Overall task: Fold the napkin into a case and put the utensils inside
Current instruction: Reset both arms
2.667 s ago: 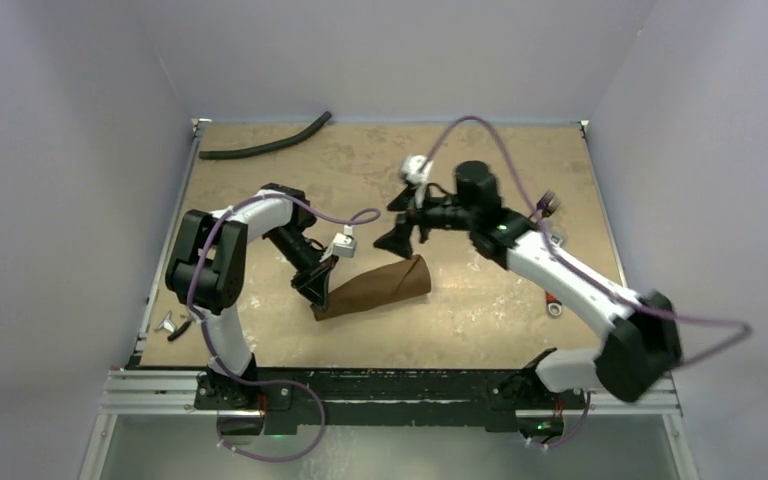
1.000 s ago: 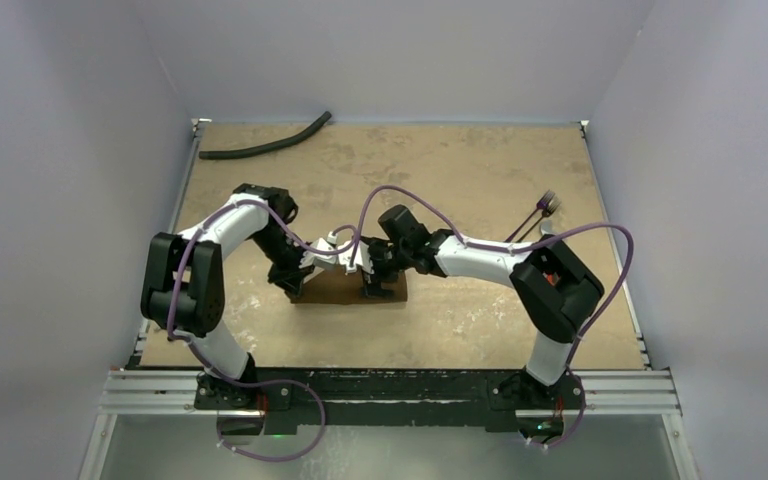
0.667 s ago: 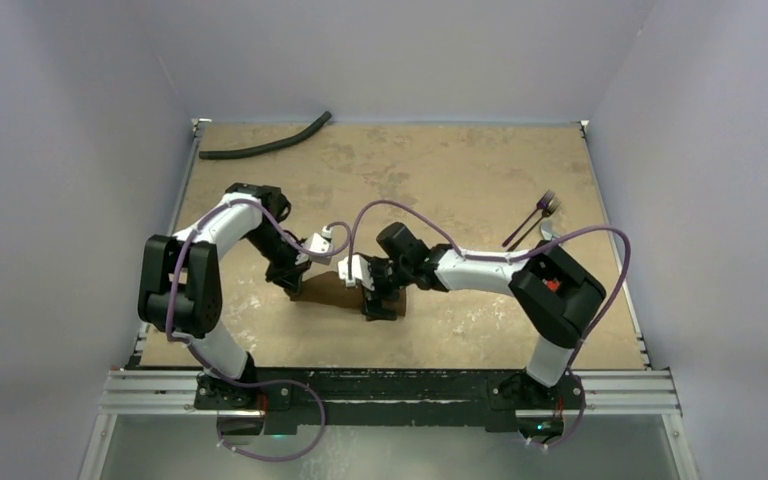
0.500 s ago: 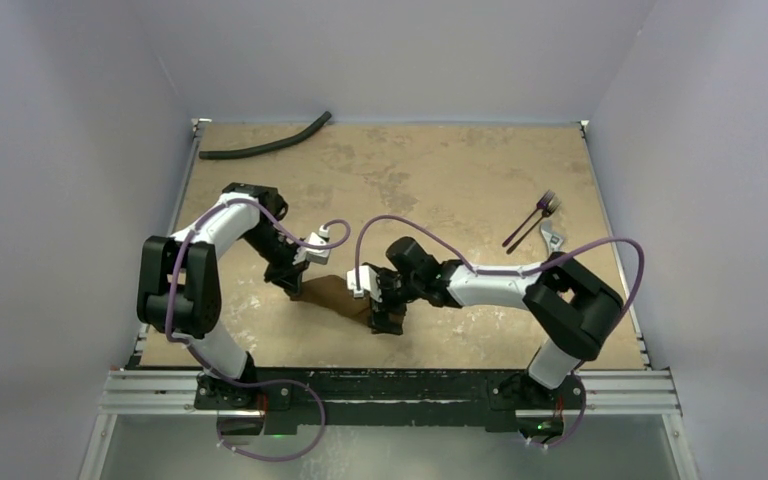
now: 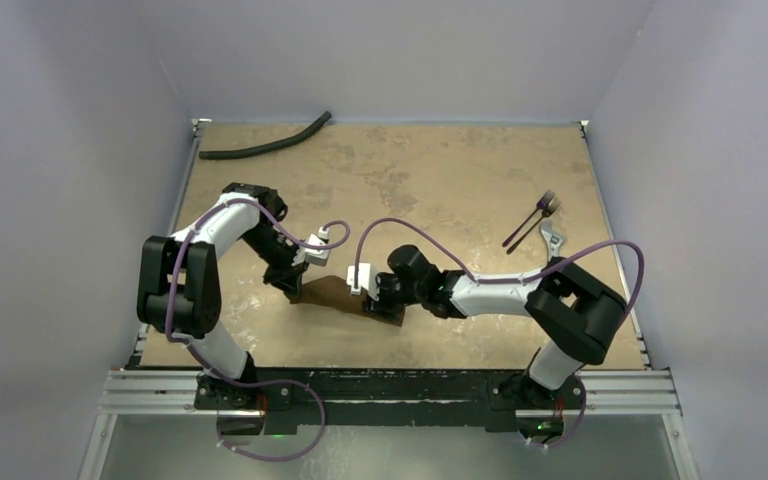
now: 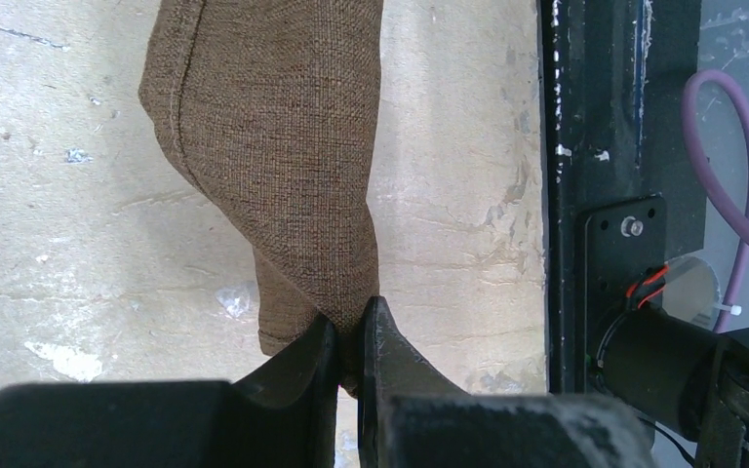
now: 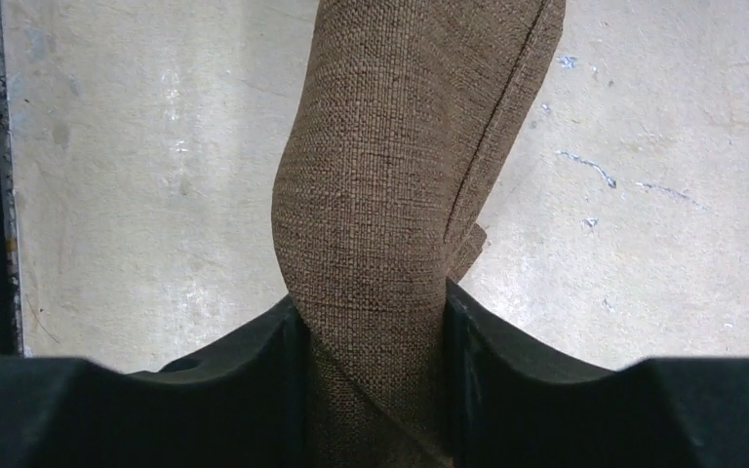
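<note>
The brown napkin [image 5: 335,293] lies rolled into a narrow tube near the table's front, stretched between my two grippers. My left gripper [image 5: 298,290] is shut on its left end; in the left wrist view the jaws [image 6: 349,336] pinch a thin fold of the napkin [image 6: 273,127]. My right gripper [image 5: 385,308] holds the right end. In the right wrist view its fingers [image 7: 373,312] press both sides of the napkin [image 7: 400,146], which fills the gap. The utensils [image 5: 532,220], dark purplish with a fork, lie at the far right, away from both grippers.
A long black curved hose [image 5: 265,143] lies at the back left. A small metal wrench [image 5: 552,238] sits beside the utensils. The black mounting rail [image 5: 390,385] runs along the near edge and shows in the left wrist view [image 6: 595,146].
My right arm swung from the table's middle down to the napkin's right end, and its jaws narrowed onto the cloth. My left gripper kept its hold and shifted slightly left.
</note>
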### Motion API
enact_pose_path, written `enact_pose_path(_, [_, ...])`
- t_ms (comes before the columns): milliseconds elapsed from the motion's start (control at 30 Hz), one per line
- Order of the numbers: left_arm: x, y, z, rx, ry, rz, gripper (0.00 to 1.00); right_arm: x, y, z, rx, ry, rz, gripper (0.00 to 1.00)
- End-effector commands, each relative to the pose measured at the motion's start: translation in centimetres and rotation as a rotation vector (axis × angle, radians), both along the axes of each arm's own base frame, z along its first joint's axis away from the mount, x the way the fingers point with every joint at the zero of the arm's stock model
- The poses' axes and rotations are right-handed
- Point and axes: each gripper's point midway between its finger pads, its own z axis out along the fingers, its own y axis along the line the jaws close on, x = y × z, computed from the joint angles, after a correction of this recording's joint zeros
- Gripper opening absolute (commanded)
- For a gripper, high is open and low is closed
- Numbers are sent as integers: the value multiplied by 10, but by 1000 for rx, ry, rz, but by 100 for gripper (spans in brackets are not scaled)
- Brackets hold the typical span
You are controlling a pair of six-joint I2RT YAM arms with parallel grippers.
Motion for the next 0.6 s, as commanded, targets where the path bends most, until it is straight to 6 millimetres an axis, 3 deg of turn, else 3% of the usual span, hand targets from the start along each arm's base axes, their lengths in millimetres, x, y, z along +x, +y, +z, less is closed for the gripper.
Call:
enact_pose_path(0, [-2,-5,14,-55,6,-19,0,-5,10,10,5,31,29,43])
enact_pose_path(100, [0,-4,18,-58,11,-1,0,-16,11,4,-11,92,77,27])
enact_pose_path(167, [1,-4,21,-57,1,5,0,-28,10,0,-35,173,99,5])
enact_pose_path(200, [2,-4,23,-55,-4,11,0,-32,12,3,-36,208,101,0])
enact_pose_path(267, [4,-6,28,-54,-11,35,0,-37,19,19,-6,293,84,0])
enact_pose_path(367, [2,-8,34,-61,-8,59,0,-65,17,32,-26,486,181,0])
enact_pose_path(467, [-12,-10,26,-46,55,66,0,-83,0,47,-27,711,269,0])
enact_pose_path(567, [-26,-9,12,-28,144,66,0,-88,-13,58,7,820,270,0])
